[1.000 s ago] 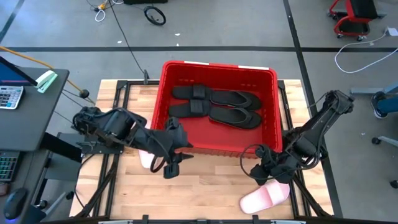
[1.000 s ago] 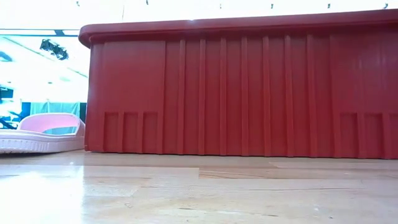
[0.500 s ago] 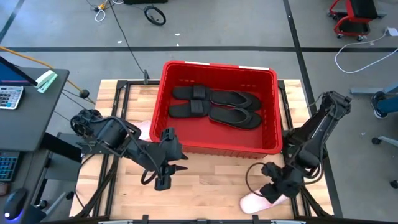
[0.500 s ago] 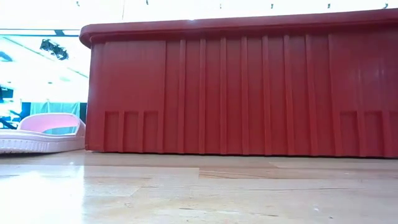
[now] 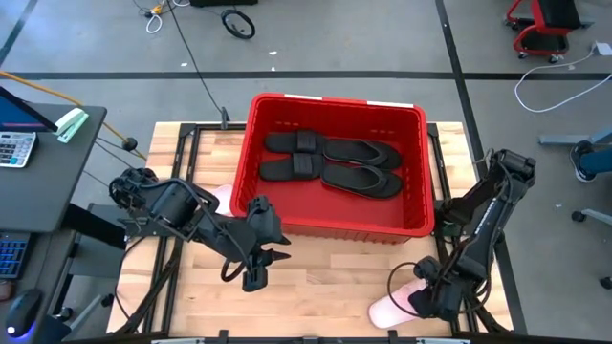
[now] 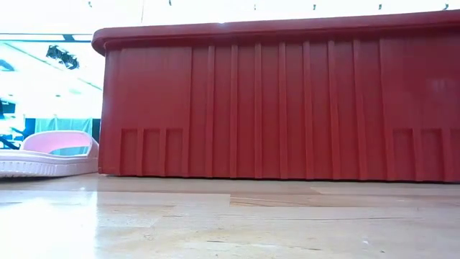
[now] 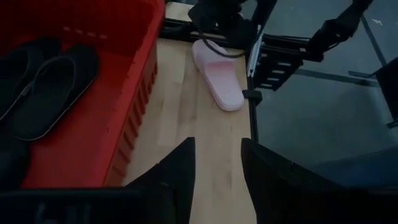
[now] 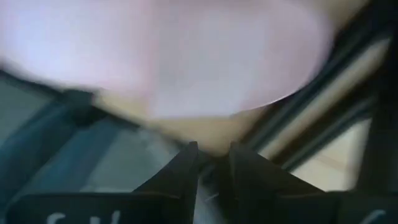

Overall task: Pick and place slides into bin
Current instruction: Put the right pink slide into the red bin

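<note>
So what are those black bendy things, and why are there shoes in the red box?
Those are two robot arms at a wooden table. Each ends in two fingers for picking things up. One picture looks down from above, one looks across the tabletop, and two come from little cameras on the arms' wrists. The red box is a bin holding four black sandals. The robot's job is to put sandals in it. The right arm's gripper is down at a pink sandal at the table's front edge, with nothing between its fingers. The left gripper waits over the table, open and empty. Another pink sandal lies beside the bin.
</note>
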Tool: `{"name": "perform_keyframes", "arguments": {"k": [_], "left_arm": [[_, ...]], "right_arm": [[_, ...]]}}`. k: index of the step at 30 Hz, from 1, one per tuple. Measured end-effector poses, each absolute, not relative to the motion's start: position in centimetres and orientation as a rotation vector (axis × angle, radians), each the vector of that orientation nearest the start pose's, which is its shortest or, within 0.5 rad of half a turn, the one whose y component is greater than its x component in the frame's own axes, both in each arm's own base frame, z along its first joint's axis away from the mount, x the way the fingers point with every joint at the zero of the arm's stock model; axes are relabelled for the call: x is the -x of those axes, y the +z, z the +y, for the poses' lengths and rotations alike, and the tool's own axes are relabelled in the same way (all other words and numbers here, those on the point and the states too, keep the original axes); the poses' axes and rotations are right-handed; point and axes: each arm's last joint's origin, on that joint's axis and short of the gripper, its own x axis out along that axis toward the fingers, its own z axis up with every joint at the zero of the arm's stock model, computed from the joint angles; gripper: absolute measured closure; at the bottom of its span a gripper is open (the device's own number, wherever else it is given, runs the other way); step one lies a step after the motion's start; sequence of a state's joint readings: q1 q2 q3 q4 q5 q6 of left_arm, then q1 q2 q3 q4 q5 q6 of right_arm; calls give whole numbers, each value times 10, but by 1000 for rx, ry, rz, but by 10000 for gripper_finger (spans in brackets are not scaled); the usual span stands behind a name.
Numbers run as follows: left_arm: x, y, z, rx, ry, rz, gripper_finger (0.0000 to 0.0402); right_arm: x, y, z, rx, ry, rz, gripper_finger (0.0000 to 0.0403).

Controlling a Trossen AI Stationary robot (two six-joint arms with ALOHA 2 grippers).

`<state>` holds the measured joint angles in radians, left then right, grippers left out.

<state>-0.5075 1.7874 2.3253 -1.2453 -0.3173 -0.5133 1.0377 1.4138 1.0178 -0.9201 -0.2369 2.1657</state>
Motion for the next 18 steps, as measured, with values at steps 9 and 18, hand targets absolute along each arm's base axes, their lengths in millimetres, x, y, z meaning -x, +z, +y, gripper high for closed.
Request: {"name": "perform_keyframes", "arguments": {"k": [9, 18], "left_arm": [[-295, 474, -151, 216, 0, 676, 272], [-292, 474, -158, 252, -6, 682, 272]], "right_arm": [[-120, 239, 215, -995, -546, 1485, 302], [-116, 244, 224, -1134, -540, 1448, 302]]}}
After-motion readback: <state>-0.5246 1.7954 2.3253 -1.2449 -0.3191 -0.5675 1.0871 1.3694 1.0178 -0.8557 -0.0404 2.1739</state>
